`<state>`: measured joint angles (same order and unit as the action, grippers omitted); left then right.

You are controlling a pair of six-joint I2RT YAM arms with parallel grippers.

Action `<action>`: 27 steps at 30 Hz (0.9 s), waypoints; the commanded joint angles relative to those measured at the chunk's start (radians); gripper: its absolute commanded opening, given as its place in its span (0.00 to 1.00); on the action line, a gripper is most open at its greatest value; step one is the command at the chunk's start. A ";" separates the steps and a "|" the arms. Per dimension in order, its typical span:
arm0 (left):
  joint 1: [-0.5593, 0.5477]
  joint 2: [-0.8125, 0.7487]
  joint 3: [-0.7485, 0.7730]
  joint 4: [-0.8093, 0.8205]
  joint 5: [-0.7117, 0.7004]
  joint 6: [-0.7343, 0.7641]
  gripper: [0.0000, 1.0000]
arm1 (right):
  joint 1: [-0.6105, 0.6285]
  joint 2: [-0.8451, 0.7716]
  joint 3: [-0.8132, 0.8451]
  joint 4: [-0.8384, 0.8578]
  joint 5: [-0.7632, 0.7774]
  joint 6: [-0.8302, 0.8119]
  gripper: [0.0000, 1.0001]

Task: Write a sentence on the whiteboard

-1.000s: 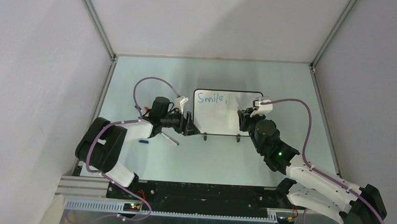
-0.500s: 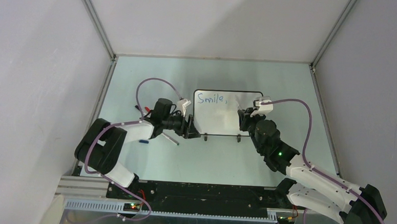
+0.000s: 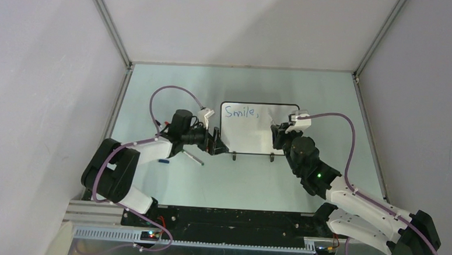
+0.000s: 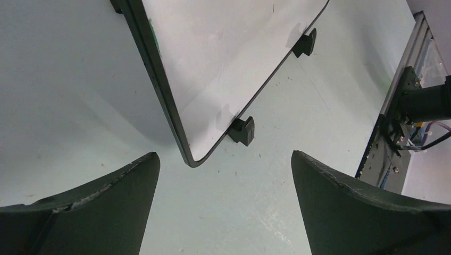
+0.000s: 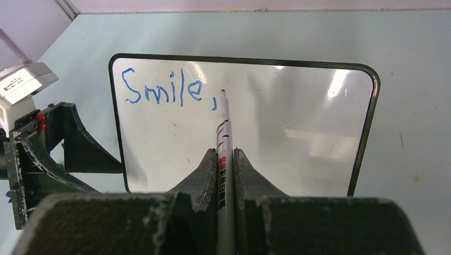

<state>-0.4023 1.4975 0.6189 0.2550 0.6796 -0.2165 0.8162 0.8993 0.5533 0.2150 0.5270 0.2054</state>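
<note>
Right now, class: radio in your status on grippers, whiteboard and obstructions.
Left gripper open at whiteboard corner. Right gripper shut on marker, tip beside sentence "Smile,". Nothing else across board.

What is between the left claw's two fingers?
A corner of the whiteboard pokes between the fingers of the left gripper, touching neither; the rest is bare table. The left wrist view shows it.

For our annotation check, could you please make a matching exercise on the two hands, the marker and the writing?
1 left hand
2 right hand
3 marker
4 sentence

A blue, top left of the whiteboard
B open, at a lower whiteboard corner
C shut on the marker
D tip beside the comma

Pairs: 1-B, 2-C, 3-D, 4-A
</note>
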 commanded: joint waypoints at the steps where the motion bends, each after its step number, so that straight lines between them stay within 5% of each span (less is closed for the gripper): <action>1: 0.009 -0.041 0.029 0.035 -0.038 0.037 1.00 | 0.005 -0.034 -0.009 0.050 0.026 -0.001 0.02; 18: 0.009 0.075 0.098 0.092 -0.038 -0.019 0.54 | 0.004 -0.063 -0.029 0.069 0.021 -0.006 0.03; 27: 0.009 0.048 0.097 0.061 -0.050 -0.009 0.40 | 0.004 -0.040 -0.029 0.081 0.020 -0.008 0.04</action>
<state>-0.3977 1.5787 0.6849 0.3012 0.6235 -0.2333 0.8162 0.8524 0.5236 0.2401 0.5304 0.2054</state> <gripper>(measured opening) 0.416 0.139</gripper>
